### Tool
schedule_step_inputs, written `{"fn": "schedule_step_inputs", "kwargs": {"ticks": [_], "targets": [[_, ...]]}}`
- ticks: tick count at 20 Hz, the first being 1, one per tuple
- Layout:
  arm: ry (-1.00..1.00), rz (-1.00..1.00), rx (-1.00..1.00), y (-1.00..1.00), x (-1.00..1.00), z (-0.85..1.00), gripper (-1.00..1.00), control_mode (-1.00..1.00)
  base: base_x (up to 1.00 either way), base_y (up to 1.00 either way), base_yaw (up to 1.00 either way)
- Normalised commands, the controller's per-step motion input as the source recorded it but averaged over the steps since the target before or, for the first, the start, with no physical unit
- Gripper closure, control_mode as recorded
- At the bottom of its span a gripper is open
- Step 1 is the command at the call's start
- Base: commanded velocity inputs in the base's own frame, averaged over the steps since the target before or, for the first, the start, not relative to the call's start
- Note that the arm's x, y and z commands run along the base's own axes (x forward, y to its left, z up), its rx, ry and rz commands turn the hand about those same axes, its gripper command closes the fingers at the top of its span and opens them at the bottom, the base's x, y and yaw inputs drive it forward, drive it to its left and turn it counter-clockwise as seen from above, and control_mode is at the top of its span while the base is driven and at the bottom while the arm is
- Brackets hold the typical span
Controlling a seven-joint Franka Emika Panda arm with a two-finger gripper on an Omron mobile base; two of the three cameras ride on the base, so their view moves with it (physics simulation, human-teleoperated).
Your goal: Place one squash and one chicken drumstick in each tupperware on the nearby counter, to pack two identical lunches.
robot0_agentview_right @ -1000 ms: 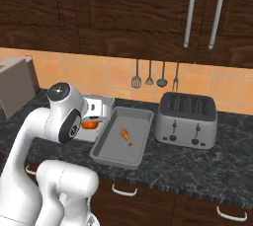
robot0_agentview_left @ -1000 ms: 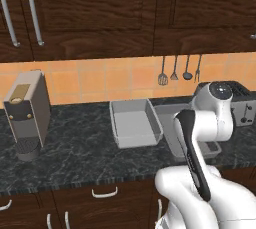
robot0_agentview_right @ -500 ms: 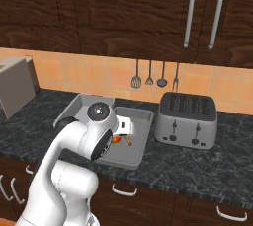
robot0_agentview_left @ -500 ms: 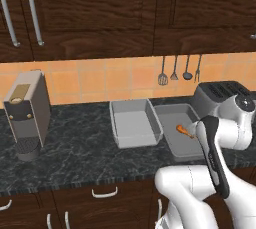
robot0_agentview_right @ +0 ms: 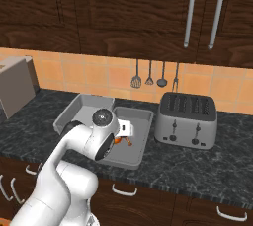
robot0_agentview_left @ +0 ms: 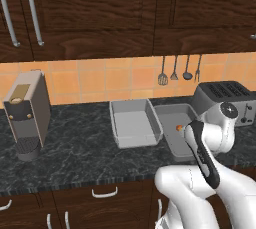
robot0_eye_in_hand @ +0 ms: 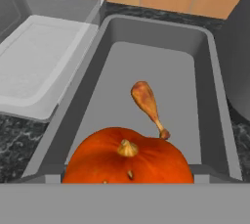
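An orange squash (robot0_eye_in_hand: 128,162) and a drumstick (robot0_eye_in_hand: 148,104) are seen in the right tray (robot0_eye_in_hand: 215,96), the drumstick at 12 o'clock of the squash. The left tray (robot0_eye_in_hand: 29,47) lies just beside it on the worktop (robot0_agentview_left: 85,158). The gripper is closed on the squash. A toaster (robot0_agentview_right: 187,119) stands at 3 o'clock.

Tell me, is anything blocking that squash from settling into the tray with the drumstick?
Nothing visible does. The squash is at the near end of the right tray; the drumstick lies just beyond it, mid-tray, apparently not beneath it.
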Motion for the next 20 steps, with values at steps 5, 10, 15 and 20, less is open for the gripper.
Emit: {"fn": "schedule_step_inputs", "kwargs": {"ticks": [5, 10, 15, 20], "targets": [[0.07, 0.07, 0.0, 0.0, 0.3, -0.3, 1.0, -1.0, 0.0, 0.0, 0.0], [0.06, 0.06, 0.0, 0.0, 0.38, -0.34, 1.0, -1.0, 0.0, 0.0, 0.0], [0.0, 0.06, 0.0, 0.0, 0.39, -0.26, 1.0, -1.0, 0.0, 0.0, 0.0], [0.0, 0.06, 0.0, 0.03, 0.29, -0.2, 1.0, -1.0, 0.0, 0.0, 0.0]]}}
